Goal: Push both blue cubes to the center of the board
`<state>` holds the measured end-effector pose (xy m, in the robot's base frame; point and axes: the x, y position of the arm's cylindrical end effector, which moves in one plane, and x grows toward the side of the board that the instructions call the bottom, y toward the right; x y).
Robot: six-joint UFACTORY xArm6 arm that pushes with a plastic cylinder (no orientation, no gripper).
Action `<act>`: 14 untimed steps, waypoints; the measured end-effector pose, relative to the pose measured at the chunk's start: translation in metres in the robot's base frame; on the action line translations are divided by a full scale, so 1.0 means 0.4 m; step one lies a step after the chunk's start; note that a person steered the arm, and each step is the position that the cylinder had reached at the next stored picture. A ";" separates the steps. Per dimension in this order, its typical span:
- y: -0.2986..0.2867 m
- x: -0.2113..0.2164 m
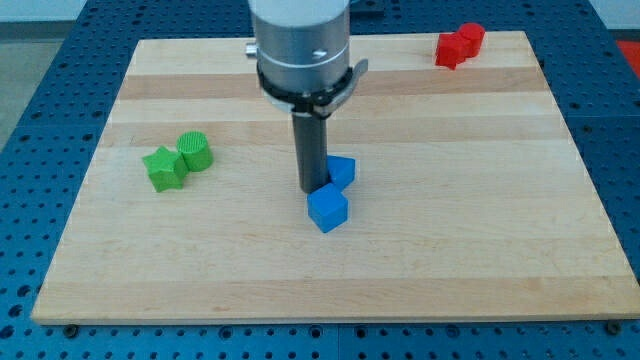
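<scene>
Two blue cubes sit near the middle of the table [520, 250]: the near blue cube [328, 210] and the far blue cube [342, 171], corners touching or nearly so. My tip [313, 189] rests just left of them, against the near cube's far edge. There is no pincer, only the rod. A green star block [164, 168] and green cylinder [195, 150] lie far left; red blocks [459, 45] sit at the far right corner.

A pale wooden board [450, 270] lies on a blue perforated table [30, 60].
</scene>
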<state>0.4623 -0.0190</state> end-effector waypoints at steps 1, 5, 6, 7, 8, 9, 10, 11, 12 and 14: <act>0.026 -0.079; -0.214 0.208; -0.090 0.258; 0.038 0.209; 0.139 0.103; 0.190 0.055; 0.190 0.140; 0.141 0.218; 0.020 0.228; 0.023 0.124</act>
<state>0.5121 -0.0099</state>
